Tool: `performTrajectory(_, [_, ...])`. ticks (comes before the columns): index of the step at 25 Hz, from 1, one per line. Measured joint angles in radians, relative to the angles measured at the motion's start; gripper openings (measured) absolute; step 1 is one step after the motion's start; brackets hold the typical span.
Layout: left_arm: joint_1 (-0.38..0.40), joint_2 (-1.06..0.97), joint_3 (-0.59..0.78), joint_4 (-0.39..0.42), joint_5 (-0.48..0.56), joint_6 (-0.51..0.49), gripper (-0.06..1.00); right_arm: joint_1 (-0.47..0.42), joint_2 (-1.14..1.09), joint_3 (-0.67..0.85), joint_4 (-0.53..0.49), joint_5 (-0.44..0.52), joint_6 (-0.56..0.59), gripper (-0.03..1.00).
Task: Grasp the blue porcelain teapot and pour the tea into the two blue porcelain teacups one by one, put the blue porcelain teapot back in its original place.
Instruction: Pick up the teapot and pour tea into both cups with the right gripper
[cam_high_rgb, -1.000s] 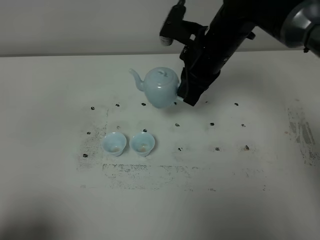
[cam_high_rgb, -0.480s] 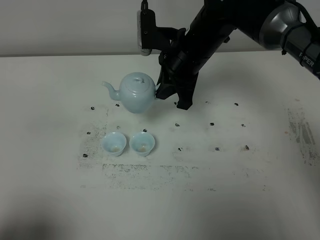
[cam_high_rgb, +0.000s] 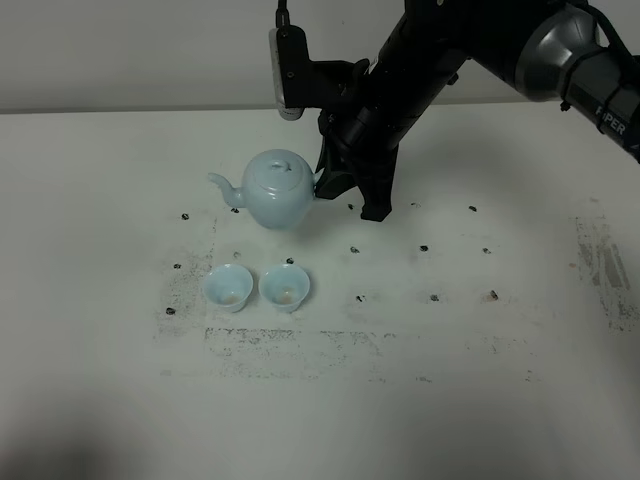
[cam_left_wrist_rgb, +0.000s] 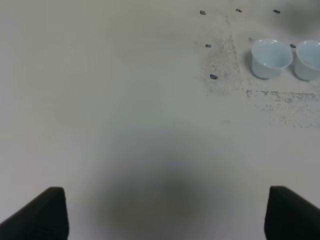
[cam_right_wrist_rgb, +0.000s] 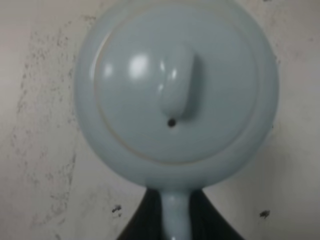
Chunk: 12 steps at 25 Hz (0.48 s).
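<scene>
PICKED UP, NOT YET POURED: The right pincer (cam_high_rgb: 324, 184) is clamped tight on the loop handle (cam_right_wrist_rgb: 175, 217) of the blue porcelain teapot (cam_high_rgb: 277, 190). Its dark fingers press in from either side of the handle, and its wrist camera looks straight down on the knobbed lid (cam_right_wrist_rgb: 175, 90).

The pot sits level in the grip with the lid in place and the spout (cam_high_rgb: 222, 184) pointing toward the left arm's side of the table (cam_high_rgb: 480, 380). It hangs well clear of the speckled tabletop rather than resting on it.

Nearer the front edge stand the two cups, the left teacup (cam_high_rgb: 228, 287) and the right teacup (cam_high_rgb: 285, 286), upright and close side by side. The pot is near them but farther back, and its spout is over neither rim.

Off to the side, the left pincer (cam_left_wrist_rgb: 160, 215) hangs over bare table with its fingers spread wide, holding nothing.

As a reading of progress, the grasp looks done and the pot appears to be up off the table. With the pot level and short of the cups, no pour is under way. Whether either cup already holds tea cannot be made out. What seems to remain is to bring the spout over one cup and tip, then do the same at the other, then set the pot back where it belongs.
</scene>
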Motion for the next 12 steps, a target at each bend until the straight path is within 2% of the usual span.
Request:
performTrajectory(7, [0.000, 0.000, 0.000, 0.000, 0.000, 0.000, 0.76, 0.000, 0.000, 0.000, -0.012, 0.000, -0.015, 0.05])
performTrajectory(12, [0.000, 0.000, 0.000, 0.000, 0.000, 0.000, 0.76, 0.000, -0.003, 0.000, -0.022, 0.001, -0.086, 0.05])
